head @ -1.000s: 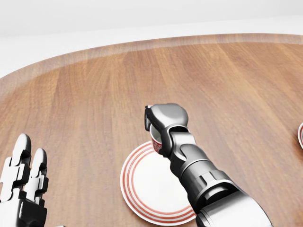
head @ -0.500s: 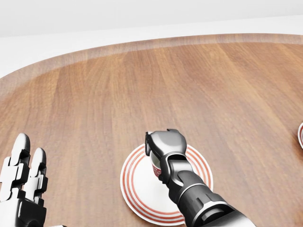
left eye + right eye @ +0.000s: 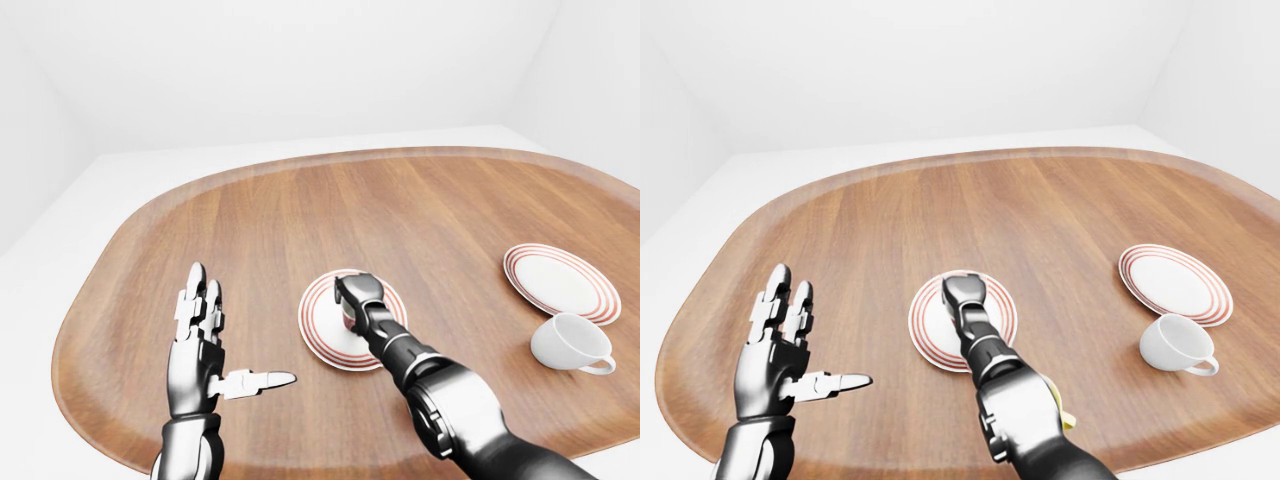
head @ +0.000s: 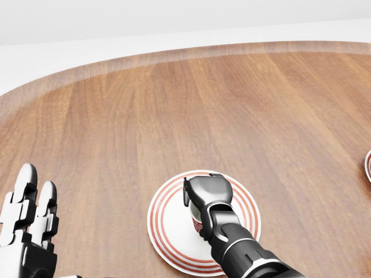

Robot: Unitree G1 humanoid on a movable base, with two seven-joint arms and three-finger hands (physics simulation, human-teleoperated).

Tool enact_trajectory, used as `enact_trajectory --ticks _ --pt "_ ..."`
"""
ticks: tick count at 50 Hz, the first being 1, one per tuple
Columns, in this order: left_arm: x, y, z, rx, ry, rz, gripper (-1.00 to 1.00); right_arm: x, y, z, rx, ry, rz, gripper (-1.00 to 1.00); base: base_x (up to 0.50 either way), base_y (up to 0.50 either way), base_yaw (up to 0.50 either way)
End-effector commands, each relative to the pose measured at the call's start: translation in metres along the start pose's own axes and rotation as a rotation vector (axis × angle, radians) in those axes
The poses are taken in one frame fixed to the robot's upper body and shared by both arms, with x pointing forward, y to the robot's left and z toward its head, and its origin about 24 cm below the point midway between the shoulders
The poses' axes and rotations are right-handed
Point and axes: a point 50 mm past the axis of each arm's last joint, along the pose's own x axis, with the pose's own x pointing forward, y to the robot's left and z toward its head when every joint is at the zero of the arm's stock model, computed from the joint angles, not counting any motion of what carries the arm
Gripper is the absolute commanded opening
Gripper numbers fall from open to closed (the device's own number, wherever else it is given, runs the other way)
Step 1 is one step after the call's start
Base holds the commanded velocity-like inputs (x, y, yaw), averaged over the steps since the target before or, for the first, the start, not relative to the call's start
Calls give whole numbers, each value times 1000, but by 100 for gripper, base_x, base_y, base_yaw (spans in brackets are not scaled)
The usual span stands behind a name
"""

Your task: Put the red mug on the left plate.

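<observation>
The red mug (image 4: 197,223) is mostly hidden inside my right hand (image 4: 206,194), whose fingers are closed round it. Only a strip of its red wall shows under the fingers. The hand holds the mug low over the middle of the left plate (image 4: 168,229), a white plate with red rings. I cannot tell whether the mug touches the plate. My left hand (image 3: 240,330) is open and empty, fingers up and thumb out, over the table at the left of the plate.
A second red-ringed plate (image 3: 560,280) lies at the right of the round wooden table (image 3: 300,220). A white mug (image 3: 570,342) stands just below that plate. The table's edge curves round on the left and at the bottom of the eye views.
My right hand has come down toward the view's bottom with the red mug, from the plate's upper rim to over its middle. The left hand has not moved.
</observation>
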Motion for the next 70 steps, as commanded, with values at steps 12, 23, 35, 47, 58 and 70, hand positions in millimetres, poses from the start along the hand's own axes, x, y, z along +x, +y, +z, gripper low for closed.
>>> enact_trajectory --ticks 12,23,35,47,58,70 --pt "1 1 0 -3 -1 0 100 -4 6 -8 145 71 -87 -100 0 0 0" --pt "1 1 0 -5 -6 -1 100 -3 2 -7 159 75 -112 -100 0 0 0" --pt "2 1 1 -4 -7 -4 100 -4 7 -6 147 64 -44 100 0 0 0" --pt "1 0 0 -2 -3 -6 100 -4 8 -6 141 61 -29 100 0 0 0" --pt "1 0 -1 -1 0 -7 100 -4 8 -6 139 59 -25 100 0 0 0" --pt "0 0 0 -3 2 -7 100 -2 4 -3 178 60 -2 100 0 0 0"
